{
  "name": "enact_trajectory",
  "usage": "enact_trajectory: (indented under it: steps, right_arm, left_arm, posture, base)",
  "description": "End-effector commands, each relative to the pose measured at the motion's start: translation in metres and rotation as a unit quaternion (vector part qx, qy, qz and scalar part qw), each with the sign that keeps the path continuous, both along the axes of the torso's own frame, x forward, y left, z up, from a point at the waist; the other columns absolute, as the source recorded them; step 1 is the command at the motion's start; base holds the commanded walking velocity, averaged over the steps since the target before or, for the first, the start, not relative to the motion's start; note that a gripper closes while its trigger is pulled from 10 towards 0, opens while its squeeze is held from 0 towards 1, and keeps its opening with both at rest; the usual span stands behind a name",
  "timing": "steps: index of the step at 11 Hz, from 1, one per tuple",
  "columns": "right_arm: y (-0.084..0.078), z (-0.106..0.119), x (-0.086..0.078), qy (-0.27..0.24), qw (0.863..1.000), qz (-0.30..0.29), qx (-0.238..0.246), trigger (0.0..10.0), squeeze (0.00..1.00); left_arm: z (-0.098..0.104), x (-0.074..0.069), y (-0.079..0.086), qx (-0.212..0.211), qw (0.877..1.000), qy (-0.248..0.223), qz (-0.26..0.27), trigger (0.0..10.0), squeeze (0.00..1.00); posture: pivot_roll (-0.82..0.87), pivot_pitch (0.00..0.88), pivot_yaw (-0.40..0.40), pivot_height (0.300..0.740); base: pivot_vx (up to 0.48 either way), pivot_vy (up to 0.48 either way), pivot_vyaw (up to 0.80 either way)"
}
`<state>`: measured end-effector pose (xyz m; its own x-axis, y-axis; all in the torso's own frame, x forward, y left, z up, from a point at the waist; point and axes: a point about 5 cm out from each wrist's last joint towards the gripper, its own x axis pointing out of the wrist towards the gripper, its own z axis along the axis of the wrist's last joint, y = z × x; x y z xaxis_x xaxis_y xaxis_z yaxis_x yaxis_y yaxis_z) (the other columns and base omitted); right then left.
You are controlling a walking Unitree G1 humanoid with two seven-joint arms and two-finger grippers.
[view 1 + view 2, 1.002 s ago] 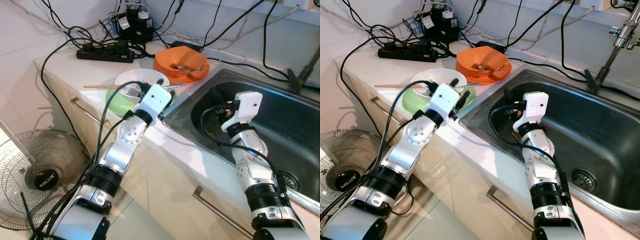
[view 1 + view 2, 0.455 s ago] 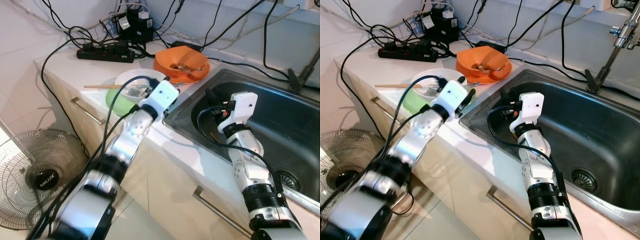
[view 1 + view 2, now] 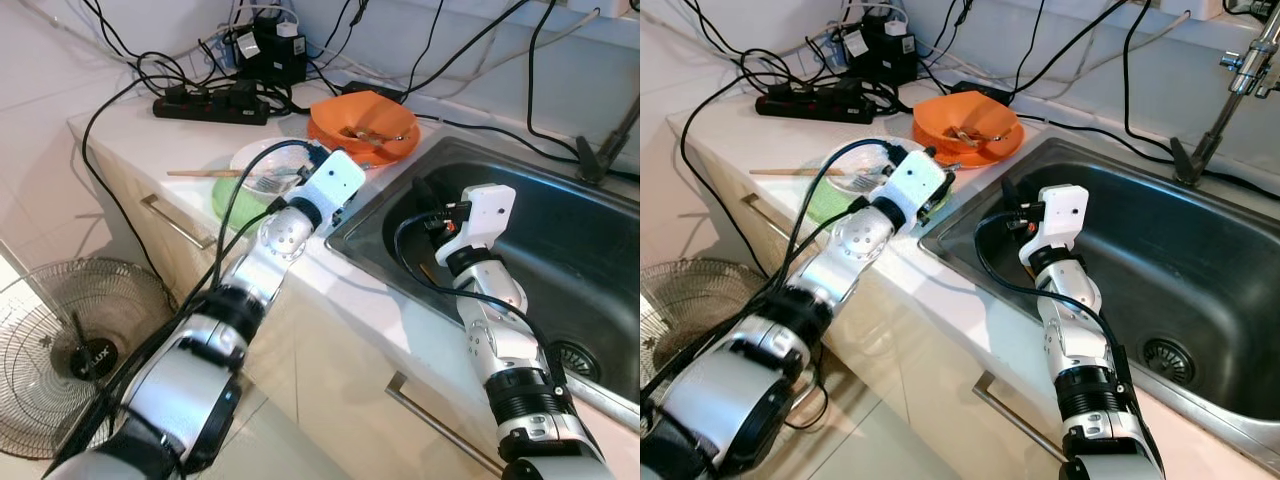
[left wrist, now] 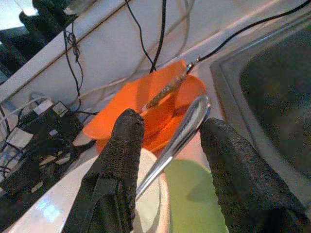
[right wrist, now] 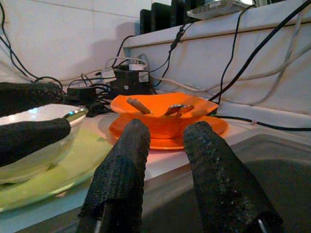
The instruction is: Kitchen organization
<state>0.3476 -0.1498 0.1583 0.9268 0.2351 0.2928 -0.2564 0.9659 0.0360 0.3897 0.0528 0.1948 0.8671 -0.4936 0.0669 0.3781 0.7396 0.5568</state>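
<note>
While the left gripper (image 4: 167, 141) hangs open astride a fork (image 4: 182, 132) resting in the white bowl (image 3: 262, 162) on the green plate (image 4: 194, 199), beside the orange bowl (image 3: 362, 125), nothing is gripped. Right gripper (image 5: 165, 145) hovers open above the sink (image 3: 560, 215).

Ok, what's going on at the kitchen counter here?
A humanoid robot is tidying dishes beside the sink. Its left gripper reaches over the white bowl on the green plate, its open fingers either side of a metal fork whose handle rests on the bowl's rim; it has not closed on it. The right gripper hangs open over the sink's near corner, empty, pointing toward the orange bowl with utensils inside. A wooden chopstick rests on the white bowl.
</note>
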Motion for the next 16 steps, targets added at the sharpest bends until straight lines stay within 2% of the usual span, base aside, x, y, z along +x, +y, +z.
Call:
enact_trajectory:
  steps: [1, 4, 5, 6, 16]
  right_arm:
    - [-0.0017, -0.0002, -0.0014, 0.001, 1.0, -0.003, -0.006, 10.0, 0.0]
    - [-0.0011, -0.0017, -0.002, 0.003, 1.0, -0.005, -0.005, 10.0, 0.0]
    - [-0.0012, -0.0024, -0.0024, 0.004, 1.0, -0.005, -0.005, 10.0, 0.0]
    - [-0.0014, -0.0031, -0.0027, 0.005, 1.0, -0.007, -0.004, 10.0, 0.0]
    - [-0.0009, -0.0059, -0.0028, 0.01, 1.0, -0.007, 0.0, 10.0, 0.0]
  left_arm:
    - [0.006, 0.0026, -0.0022, 0.005, 1.0, -0.008, 0.001, 10.0, 0.0]
    - [0.005, 0.0053, -0.0066, 0.015, 1.0, -0.001, 0.003, 10.0, 0.0]
    - [0.0048, 0.0053, -0.0073, 0.015, 1.0, -0.001, 0.002, 1.9, 0.0]
    - [0.0048, 0.0054, -0.0077, 0.015, 1.0, -0.002, 0.002, 0.0, 0.0]
    - [0.0084, 0.0047, -0.0093, 0.018, 0.999, -0.026, -0.002, 0.0, 0.0]
  posture:
    - [0.17, 0.0, 0.013, 0.74]
    - [0.16, 0.0, 0.017, 0.74]
    - [0.16, 0.0, 0.017, 0.74]
    - [0.16, 0.0, 0.018, 0.74]
    - [0.16, 0.0, 0.011, 0.74]
  base:
    - [0.0, 0.0, 0.0]
    - [0.0, 0.0, 0.0]
    - [0.0, 0.0, 0.0]
    - [0.0, 0.0, 0.0]
    - [0.0, 0.0, 0.0]
